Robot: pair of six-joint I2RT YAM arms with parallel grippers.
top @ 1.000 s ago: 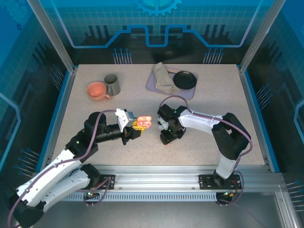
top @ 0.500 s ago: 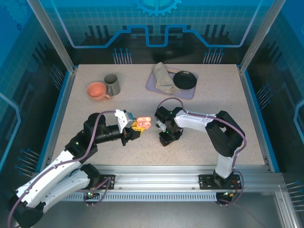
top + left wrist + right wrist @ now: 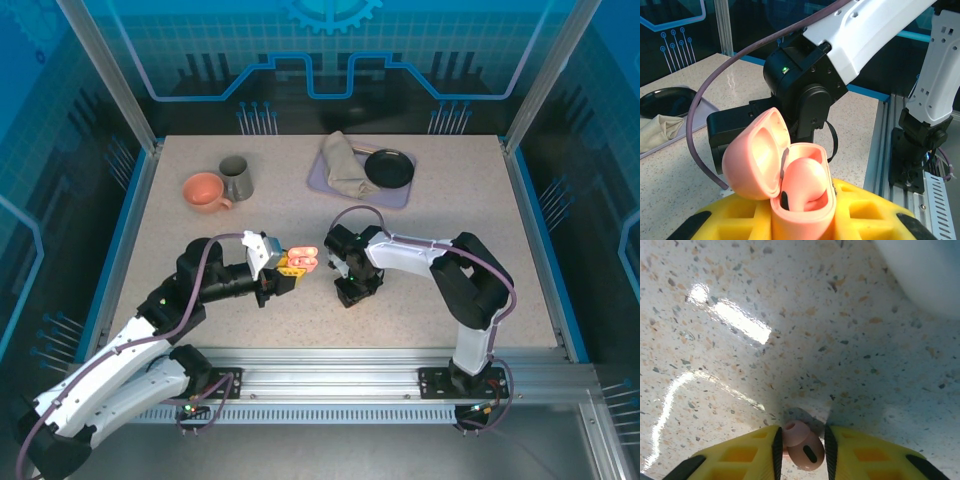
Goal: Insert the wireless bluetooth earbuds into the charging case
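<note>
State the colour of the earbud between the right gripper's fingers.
The earbud is salmon pink; right wrist view shows it best.

pink cup (image 3: 204, 190) beside grey mug (image 3: 235, 177) — cloth (image 3: 344, 167) and black dish (image 3: 389, 168) on lilac tray (image 3: 385, 197).

2 arms, left (image 3: 100, 365) and right (image 3: 410, 252): white shell links, black joint housings. Purple cable (image 3: 689, 127) runs along each wrist. Pincer fingers (image 3: 735, 459) are yellow with recessed pockets. Green indicator light (image 3: 785, 69) on the black wrist housing.

Glossy speckled table (image 3: 740, 315); smooth pink plastic case (image 3: 790, 175).
</note>
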